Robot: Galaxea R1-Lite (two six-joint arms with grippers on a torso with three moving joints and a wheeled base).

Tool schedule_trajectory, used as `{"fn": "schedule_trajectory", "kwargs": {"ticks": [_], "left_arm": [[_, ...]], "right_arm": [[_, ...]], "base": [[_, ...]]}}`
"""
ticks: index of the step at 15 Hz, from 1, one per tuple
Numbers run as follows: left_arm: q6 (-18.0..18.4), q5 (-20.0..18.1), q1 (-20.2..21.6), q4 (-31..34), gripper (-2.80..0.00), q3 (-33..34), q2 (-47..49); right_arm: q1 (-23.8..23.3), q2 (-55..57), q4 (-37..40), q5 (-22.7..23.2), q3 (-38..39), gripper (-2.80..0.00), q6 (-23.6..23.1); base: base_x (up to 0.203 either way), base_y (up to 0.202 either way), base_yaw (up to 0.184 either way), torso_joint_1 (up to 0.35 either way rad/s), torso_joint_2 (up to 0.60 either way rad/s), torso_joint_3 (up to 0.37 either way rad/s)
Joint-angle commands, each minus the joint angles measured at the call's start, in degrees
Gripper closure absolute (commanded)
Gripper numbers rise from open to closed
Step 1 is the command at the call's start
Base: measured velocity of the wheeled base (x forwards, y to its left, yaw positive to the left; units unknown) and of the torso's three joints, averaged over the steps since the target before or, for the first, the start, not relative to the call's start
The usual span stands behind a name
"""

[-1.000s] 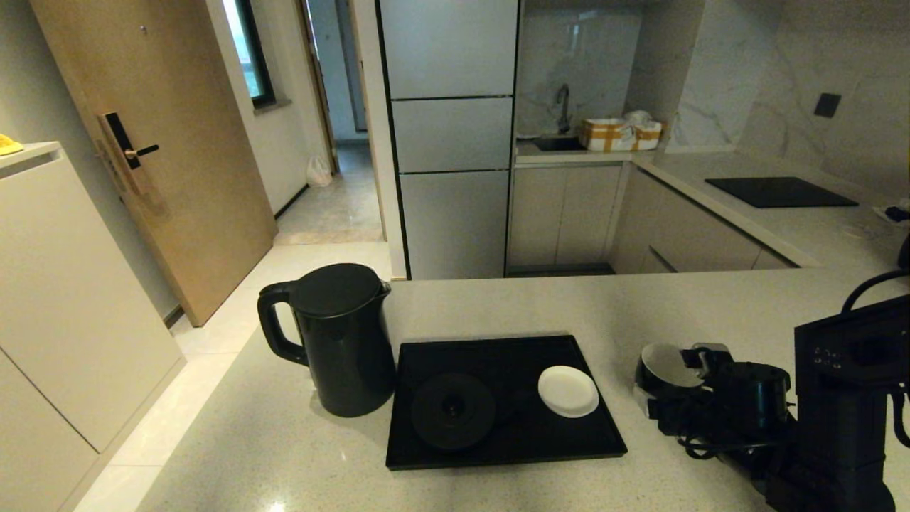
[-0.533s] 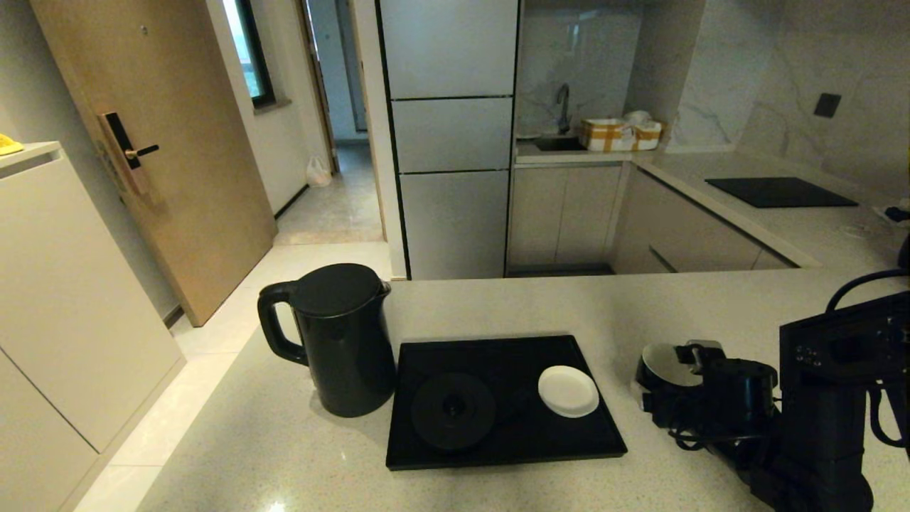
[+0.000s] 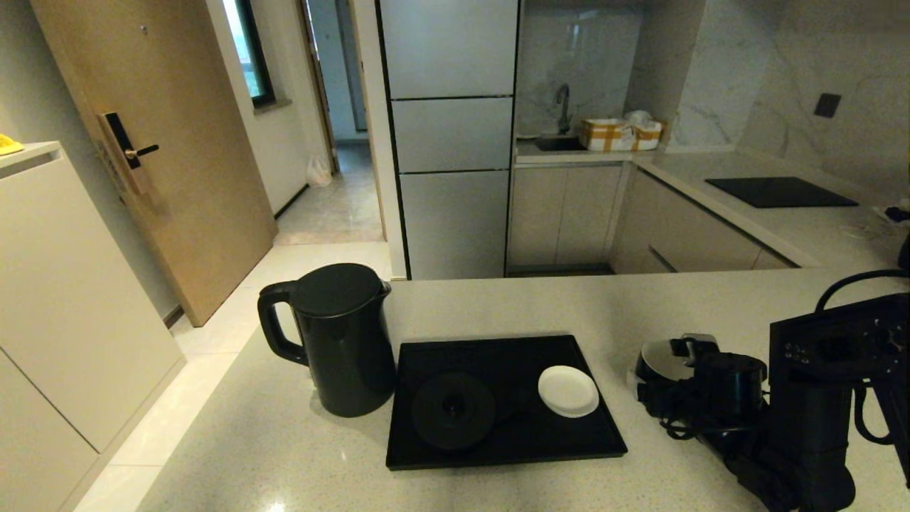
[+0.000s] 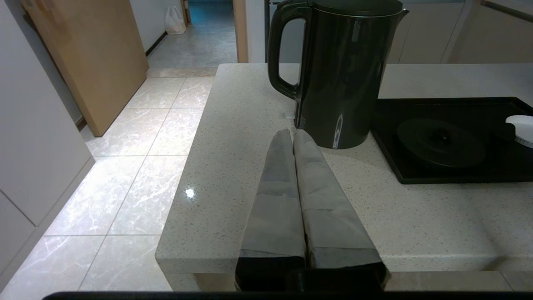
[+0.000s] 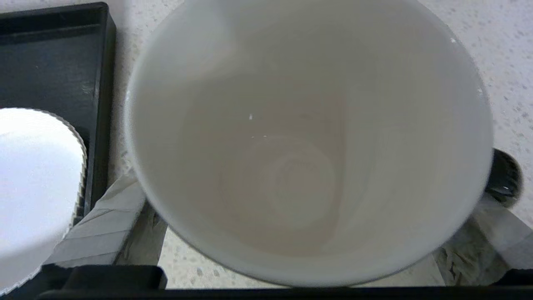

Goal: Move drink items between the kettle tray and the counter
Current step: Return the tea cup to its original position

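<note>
The black kettle [image 3: 346,341] stands upright on the beige counter [image 3: 498,302], just left of the black tray [image 3: 498,350]. The small black cup [image 3: 657,358] with its white inside [image 5: 308,137] stands on the counter right of the tray. My right gripper [image 3: 661,370] is open round the cup, a taped finger [image 5: 102,227] on each side and the cup's handle [image 5: 504,179] towards one of them. My left gripper [image 4: 292,132] is shut on nothing, high above the counter's near edge, pointing at the kettle [image 4: 341,75].
On the tray lie the round black kettle base [image 3: 453,410] and a white saucer [image 3: 567,390]. The counter's left edge drops to the tiled floor [image 4: 137,137]. A black cooktop [image 3: 780,191] lies far back right.
My right arm has crept left, and its gripper now covers more of the cup's rim. Kettle, tray and saucer have not moved.
</note>
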Motion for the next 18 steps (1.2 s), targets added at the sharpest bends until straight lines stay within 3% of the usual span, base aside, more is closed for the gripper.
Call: {"fn": "schedule_trajectory", "kwargs": {"ticks": [1,6,7,18], "left_arm": [[-0.04,0.00,0.01,-0.02,0.00,0.01,0.07],[-0.04,0.00,-0.01,-0.02,0.00,0.01,0.05],[-0.04,0.00,0.02,-0.02,0.00,0.01,0.07],[-0.04,0.00,-0.01,-0.02,0.00,0.01,0.07]], "right_arm": [[0.07,0.36,-0.48,-0.05,-0.43,-2.80,0.03],[0.02,1.95,-0.48,-0.14,-2.01,-2.80,-0.06],[0.07,2.03,-0.48,-0.14,-2.15,0.00,-0.06],[2.17,-1.46,-0.48,-0.41,-0.33,0.00,0.01]], "base": [[0.000,0.000,0.000,0.000,0.00,0.000],[0.000,0.000,0.000,0.000,0.00,0.000],[0.000,0.000,0.000,0.000,0.00,0.000],[0.000,0.000,0.000,0.000,0.00,0.000]]}}
